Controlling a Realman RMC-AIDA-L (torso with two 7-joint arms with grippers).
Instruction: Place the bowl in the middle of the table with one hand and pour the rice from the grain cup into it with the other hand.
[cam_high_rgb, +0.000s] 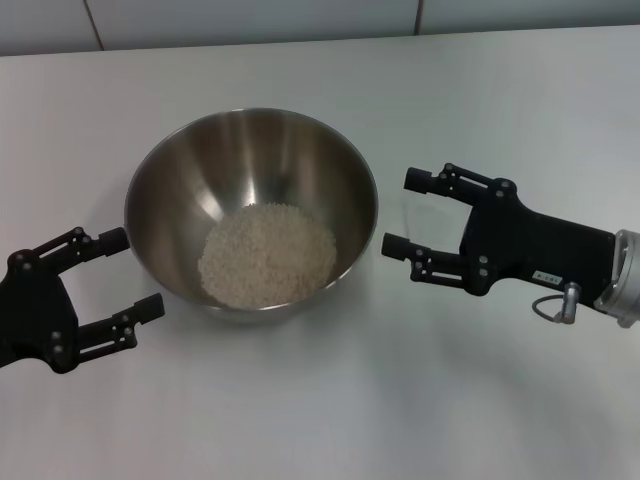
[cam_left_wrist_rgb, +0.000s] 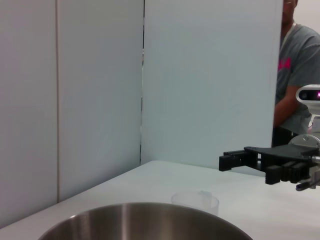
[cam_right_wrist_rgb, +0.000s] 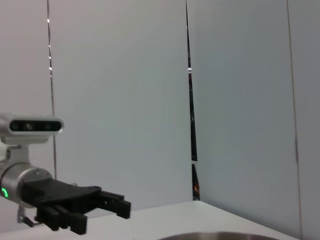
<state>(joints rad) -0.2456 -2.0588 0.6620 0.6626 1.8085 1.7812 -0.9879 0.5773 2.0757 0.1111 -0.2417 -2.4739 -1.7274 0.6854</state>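
Note:
The steel bowl (cam_high_rgb: 170, 190) stands in the middle of the white table (cam_high_rgb: 320, 420) and holds a pile of rice (cam_high_rgb: 268, 254). Its rim also shows in the left wrist view (cam_left_wrist_rgb: 145, 220). The clear grain cup (cam_left_wrist_rgb: 195, 202) stands upright and looks empty on the table just past the bowl's right side. In the head view it is only a faint outline (cam_high_rgb: 412, 218) between the fingertips of my right gripper. My right gripper (cam_high_rgb: 398, 212) is open there and level with the bowl's rim. My left gripper (cam_high_rgb: 138, 272) is open and empty beside the bowl's left front.
Pale wall panels (cam_high_rgb: 300, 20) stand along the table's far edge. A person in a grey shirt (cam_left_wrist_rgb: 297, 75) stands beyond the table behind my right arm. My right gripper (cam_left_wrist_rgb: 225, 162) and my left gripper (cam_right_wrist_rgb: 122, 207) each show in the other arm's wrist view.

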